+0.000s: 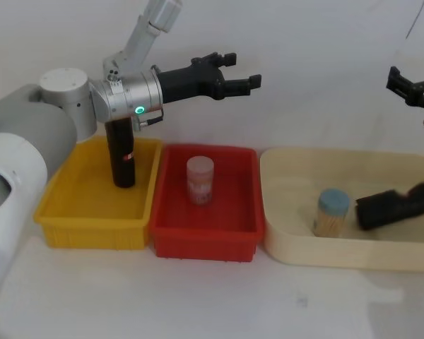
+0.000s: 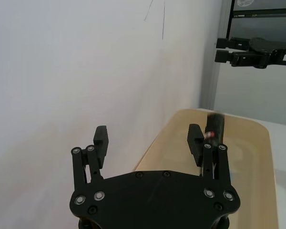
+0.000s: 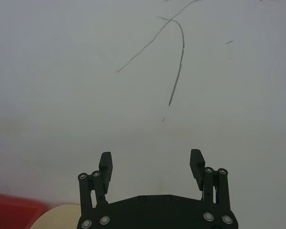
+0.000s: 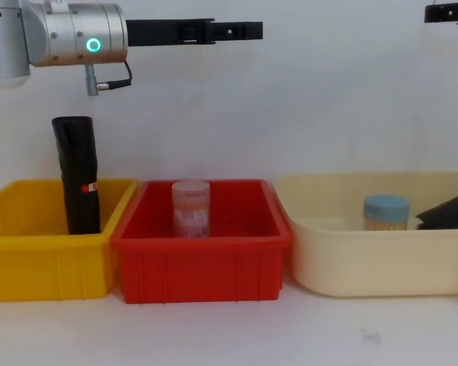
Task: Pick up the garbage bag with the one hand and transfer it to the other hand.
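garbage bag [image 1: 399, 203]: stubby glossy black roll, small red label visible, lying on its side in the cream tub [image 1: 290, 244], one end looks wider. Sits well below and forward-right of the green-ringed gripper [image 1: 242, 73], which hangs high with fingers spread, empty. Blue-ringed gripper [image 1: 410, 86] is above the bag, apart from it, also spread. In chest view the bag [image 4: 446, 212] is half hidden by the tub wall.

Slim black roll [image 1: 121, 157] upright in yellow bin [image 1: 92, 224]; jar [image 1: 200, 181] in red bin [image 1: 206, 240].
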Robot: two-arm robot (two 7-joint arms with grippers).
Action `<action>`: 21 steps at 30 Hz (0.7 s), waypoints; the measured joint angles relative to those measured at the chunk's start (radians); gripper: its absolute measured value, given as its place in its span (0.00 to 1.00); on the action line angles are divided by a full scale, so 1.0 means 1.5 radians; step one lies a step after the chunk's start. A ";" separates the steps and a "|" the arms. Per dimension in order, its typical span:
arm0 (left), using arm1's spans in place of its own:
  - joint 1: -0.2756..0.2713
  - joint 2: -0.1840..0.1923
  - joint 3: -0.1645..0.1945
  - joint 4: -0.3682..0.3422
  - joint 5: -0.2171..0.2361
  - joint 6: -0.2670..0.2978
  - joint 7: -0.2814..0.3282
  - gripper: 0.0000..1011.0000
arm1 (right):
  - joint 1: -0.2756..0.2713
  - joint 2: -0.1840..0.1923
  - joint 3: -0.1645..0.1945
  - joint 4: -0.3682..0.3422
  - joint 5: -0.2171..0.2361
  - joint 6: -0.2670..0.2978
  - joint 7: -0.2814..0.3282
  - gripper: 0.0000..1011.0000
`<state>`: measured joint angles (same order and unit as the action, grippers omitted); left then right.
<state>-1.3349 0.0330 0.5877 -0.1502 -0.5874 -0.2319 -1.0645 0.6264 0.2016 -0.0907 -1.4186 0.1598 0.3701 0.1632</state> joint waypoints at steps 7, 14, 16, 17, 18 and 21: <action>0.000 0.000 0.000 0.000 0.000 0.000 0.000 0.99 | -0.005 0.007 0.005 -0.012 0.002 0.005 0.003 0.99; 0.000 0.000 0.000 0.000 0.000 0.000 0.000 0.99 | -0.009 0.011 0.008 -0.019 0.004 0.008 0.005 0.99; 0.000 0.000 0.000 0.000 0.000 0.000 0.000 0.99 | -0.009 0.011 0.009 -0.020 0.004 0.009 0.006 0.99; 0.000 0.000 0.000 0.000 0.000 0.000 0.000 0.99 | -0.009 0.012 0.009 -0.020 0.004 0.009 0.006 0.99; 0.000 0.000 0.000 0.000 0.000 0.000 0.000 0.99 | -0.009 0.012 0.009 -0.021 0.004 0.009 0.006 0.99; 0.000 0.000 0.000 0.000 0.000 0.000 0.000 0.99 | -0.010 0.013 0.010 -0.022 0.004 0.009 0.006 0.99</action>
<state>-1.3349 0.0329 0.5876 -0.1502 -0.5875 -0.2319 -1.0645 0.6110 0.2209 -0.0757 -1.4520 0.1658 0.3843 0.1723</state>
